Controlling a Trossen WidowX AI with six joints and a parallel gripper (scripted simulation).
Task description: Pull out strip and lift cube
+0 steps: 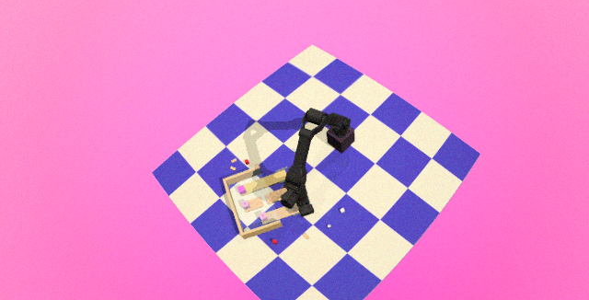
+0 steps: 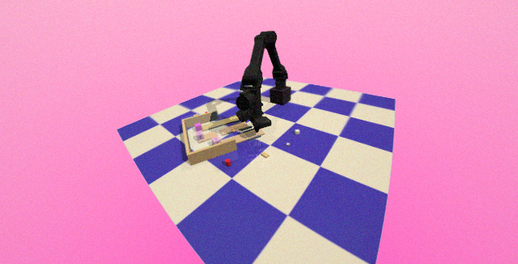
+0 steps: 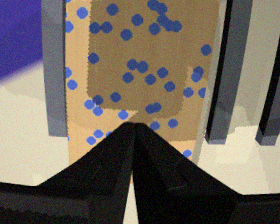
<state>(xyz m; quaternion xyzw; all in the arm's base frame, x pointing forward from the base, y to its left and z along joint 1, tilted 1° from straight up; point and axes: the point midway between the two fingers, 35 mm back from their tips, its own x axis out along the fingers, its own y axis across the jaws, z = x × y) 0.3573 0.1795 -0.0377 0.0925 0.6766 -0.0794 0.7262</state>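
My gripper [image 2: 257, 128] [image 3: 132, 132] is shut with nothing visible between its fingers. In the wrist view its tips are over a blue-dotted tan strip [image 3: 106, 45]; whether they touch it is unclear. The near strip [image 1: 286, 213] [image 2: 248, 135] has a pink cube [image 1: 262, 216] [image 2: 215, 139] at its inner end. The middle strip shows as two pieces [image 1: 254, 204] [image 1: 276, 196] with a gap, and a pink cube [image 1: 246, 204] [image 2: 199, 135] at its inner end. The far yellow strip [image 1: 264, 183] bears a magenta cube [image 1: 241, 190] [image 2: 197, 126]. The label cannot be read.
A wooden frame [image 1: 233, 209] [image 2: 212, 151] walls the strips on three sides. Grey rails [image 3: 53, 75] [image 3: 233, 75] flank the dotted strip. A red piece [image 1: 274, 241] [image 2: 227, 162], a tan block [image 1: 306, 236] [image 2: 265, 155] and a white cube [image 1: 342, 210] [image 2: 297, 131] lie outside the frame.
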